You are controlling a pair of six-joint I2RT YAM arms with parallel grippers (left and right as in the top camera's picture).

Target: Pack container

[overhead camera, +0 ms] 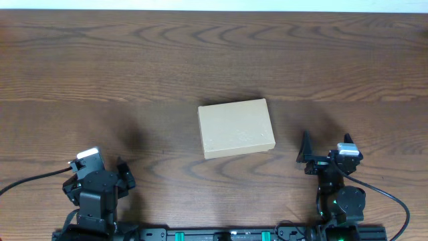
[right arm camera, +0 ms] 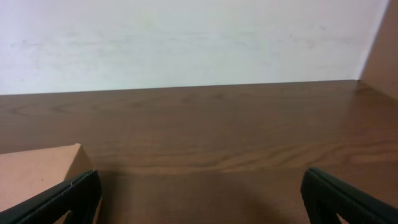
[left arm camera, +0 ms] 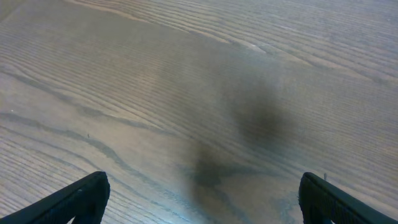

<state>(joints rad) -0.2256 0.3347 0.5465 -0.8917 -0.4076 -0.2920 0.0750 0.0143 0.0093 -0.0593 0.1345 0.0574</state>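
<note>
The container (overhead camera: 235, 128) is a plain tan cardboard box with its lid shut, lying flat at the middle of the wooden table. Its corner also shows at the lower left of the right wrist view (right arm camera: 37, 177). My left gripper (left arm camera: 202, 199) is open and empty over bare wood near the front left edge, far from the box. My right gripper (right arm camera: 202, 196) is open and empty at the front right, a little to the right of the box. In the overhead view the left gripper (overhead camera: 122, 171) and right gripper (overhead camera: 306, 152) sit low near the front edge. No tools show.
The brown wood-grain table (overhead camera: 134, 67) stretches to a pale wall (right arm camera: 186, 37) behind. Black cables run from the cameras on both grippers. A tan surface (right arm camera: 382, 56) stands at the far right in the right wrist view.
</note>
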